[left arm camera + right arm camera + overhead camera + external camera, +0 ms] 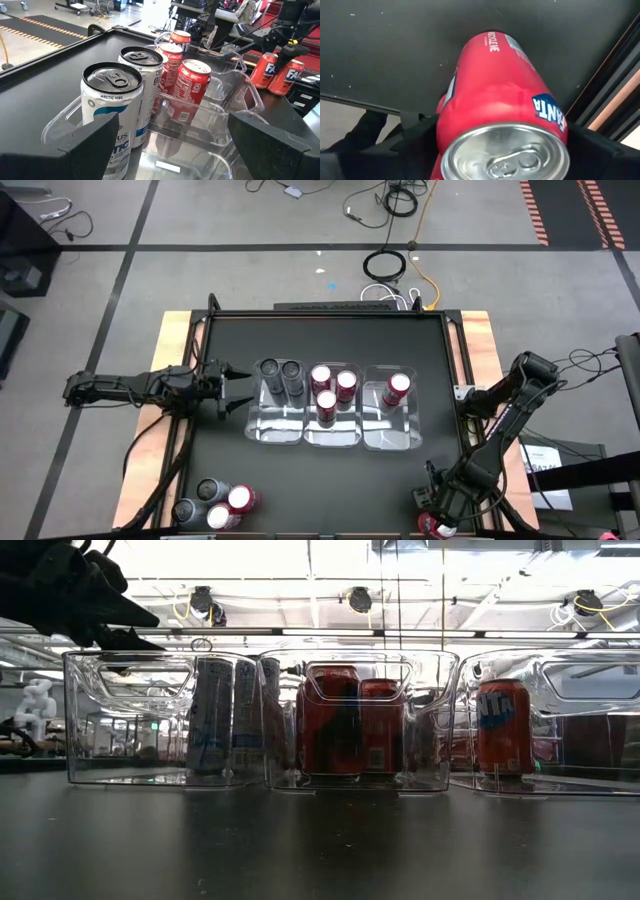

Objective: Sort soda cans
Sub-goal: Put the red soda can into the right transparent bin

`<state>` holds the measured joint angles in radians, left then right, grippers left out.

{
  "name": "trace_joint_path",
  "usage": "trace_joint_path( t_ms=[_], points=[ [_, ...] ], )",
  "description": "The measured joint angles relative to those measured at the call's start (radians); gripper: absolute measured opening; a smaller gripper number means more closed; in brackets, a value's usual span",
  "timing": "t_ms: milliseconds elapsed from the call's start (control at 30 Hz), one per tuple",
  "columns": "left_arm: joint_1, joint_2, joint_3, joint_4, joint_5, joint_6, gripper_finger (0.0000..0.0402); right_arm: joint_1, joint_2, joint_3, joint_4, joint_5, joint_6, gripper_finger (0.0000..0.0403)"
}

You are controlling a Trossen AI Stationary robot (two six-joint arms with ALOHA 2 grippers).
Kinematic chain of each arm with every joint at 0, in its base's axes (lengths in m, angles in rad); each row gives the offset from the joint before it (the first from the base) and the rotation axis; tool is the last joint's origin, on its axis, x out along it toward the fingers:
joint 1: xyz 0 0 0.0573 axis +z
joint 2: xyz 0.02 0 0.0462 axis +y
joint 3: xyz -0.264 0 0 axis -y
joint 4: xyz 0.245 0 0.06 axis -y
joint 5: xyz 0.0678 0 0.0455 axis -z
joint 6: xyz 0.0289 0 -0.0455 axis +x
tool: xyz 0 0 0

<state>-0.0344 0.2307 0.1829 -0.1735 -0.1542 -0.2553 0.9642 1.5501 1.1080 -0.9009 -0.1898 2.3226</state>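
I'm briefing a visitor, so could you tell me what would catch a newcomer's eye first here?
Three clear plastic trays sit side by side mid-table, holding upright silver-white cans in one and red soda cans in the others. The right gripper at the table's near right corner closes around a red Fanta can, while the open left gripper hovers beside the trays.

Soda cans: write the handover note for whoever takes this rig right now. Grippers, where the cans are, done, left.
Left gripper: open, empty, beside the left tray.
Right gripper: at the table's near right corner, fingers around a red Fanta can; whether it is gripped tight cannot be told.
Done: two grey cans in the left tray, three red cans in the middle tray, one red Fanta can in the right tray.
Left: the cluster at the near left corner, grey and red mixed, unsorted, plus the two cans at the right gripper.
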Motion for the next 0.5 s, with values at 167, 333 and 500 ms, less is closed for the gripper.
trace_joint_path(
  t_ms=[167,333,500],
  points=[
    [0.0,0.0,0.0,0.0,0.0,0.0,0.0382,0.0,-0.001,0.001,-0.004,0.0,-0.008,0.0281],
    [0.0,0.0,0.0,0.0,0.0,0.0,0.0382,0.0,-0.002,0.002,-0.022,0.004,-0.013,0.028],
    [0.0,0.0,0.0,0.0,0.0,0.0,0.0382,0.0,-0.003,0.01,-0.1,0.016,-0.016,0.028]
  ],
)
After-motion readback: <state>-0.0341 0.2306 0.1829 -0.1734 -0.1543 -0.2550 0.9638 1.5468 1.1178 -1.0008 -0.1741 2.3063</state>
